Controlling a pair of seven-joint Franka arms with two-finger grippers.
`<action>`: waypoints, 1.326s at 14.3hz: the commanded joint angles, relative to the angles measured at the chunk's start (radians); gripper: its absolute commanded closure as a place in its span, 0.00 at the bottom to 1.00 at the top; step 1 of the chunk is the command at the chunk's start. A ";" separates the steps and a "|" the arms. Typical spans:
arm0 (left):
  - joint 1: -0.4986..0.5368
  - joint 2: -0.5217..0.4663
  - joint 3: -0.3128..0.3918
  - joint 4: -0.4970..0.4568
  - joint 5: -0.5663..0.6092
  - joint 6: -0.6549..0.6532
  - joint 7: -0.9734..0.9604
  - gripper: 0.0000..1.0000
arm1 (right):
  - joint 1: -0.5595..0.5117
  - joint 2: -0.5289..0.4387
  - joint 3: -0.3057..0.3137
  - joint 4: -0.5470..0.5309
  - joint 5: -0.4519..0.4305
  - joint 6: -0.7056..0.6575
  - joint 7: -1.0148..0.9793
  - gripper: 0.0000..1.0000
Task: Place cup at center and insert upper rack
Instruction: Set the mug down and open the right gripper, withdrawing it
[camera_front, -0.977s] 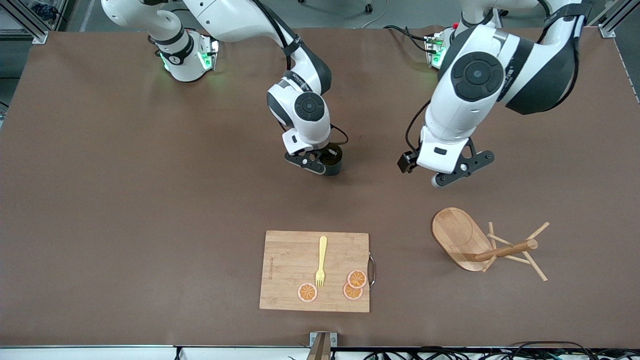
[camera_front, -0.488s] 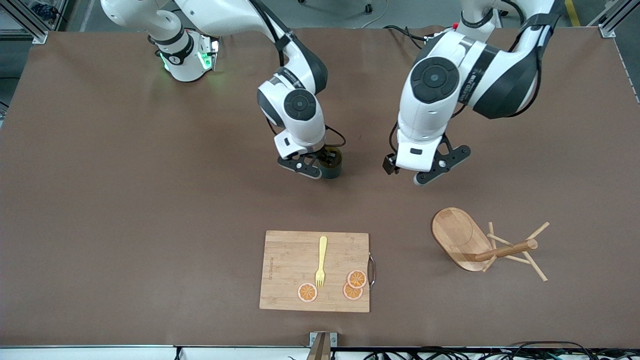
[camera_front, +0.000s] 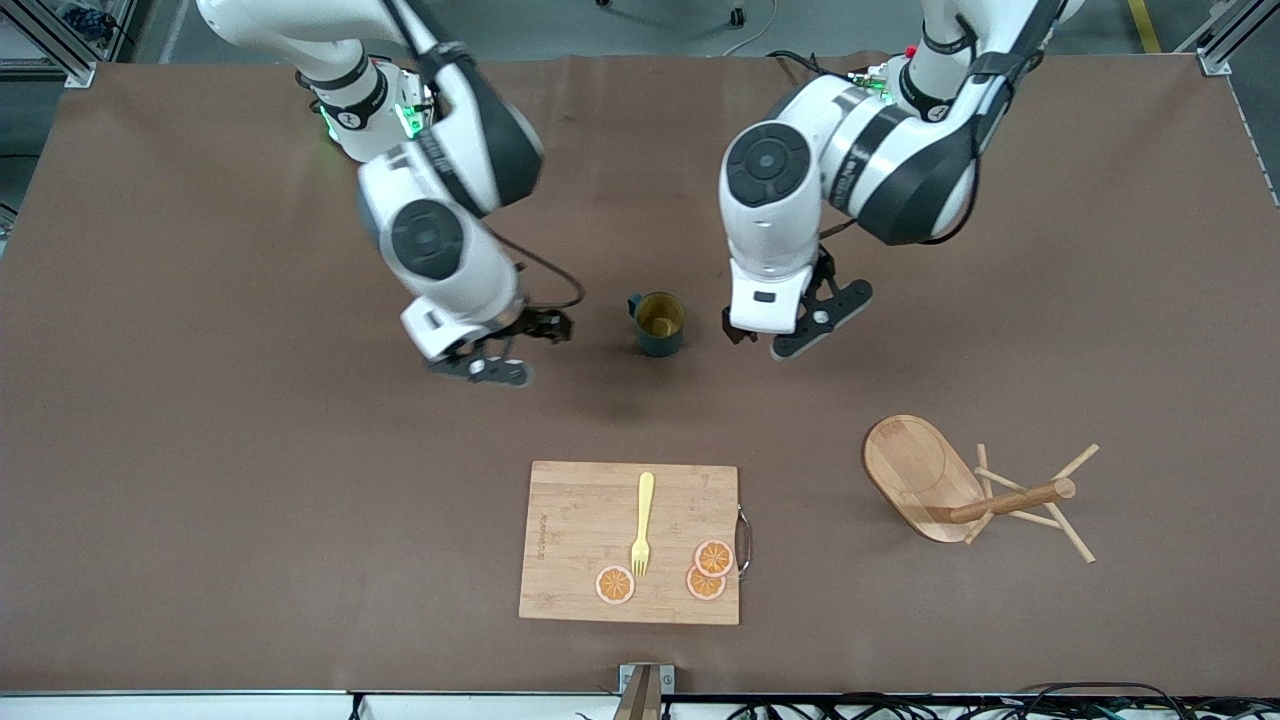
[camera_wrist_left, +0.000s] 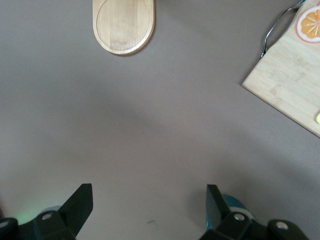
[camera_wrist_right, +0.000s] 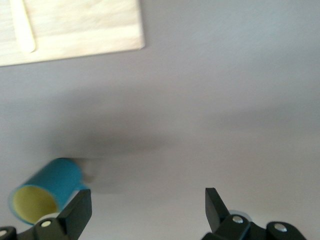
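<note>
Cup (camera_front: 659, 322) upright mid-table, free, between right gripper (camera_front: 487, 352) and left gripper (camera_front: 797, 325), both spread wide and empty; upper rack (camera_front: 960, 492) standing upright toward left arm's end, nearer front camera

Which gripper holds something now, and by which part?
Nothing is held. The right gripper and left gripper are open, either side of the upright dark teal cylindrical cup.
</note>
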 joint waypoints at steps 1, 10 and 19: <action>-0.055 0.036 0.000 0.010 0.038 0.006 -0.093 0.00 | -0.151 -0.067 0.020 -0.041 -0.051 -0.059 -0.218 0.00; -0.302 0.195 0.009 0.032 0.182 0.091 -0.404 0.00 | -0.495 -0.153 0.021 0.096 -0.157 -0.341 -0.490 0.00; -0.485 0.355 0.010 0.067 0.545 0.138 -0.812 0.07 | -0.572 -0.143 0.021 0.216 -0.159 -0.435 -0.541 0.00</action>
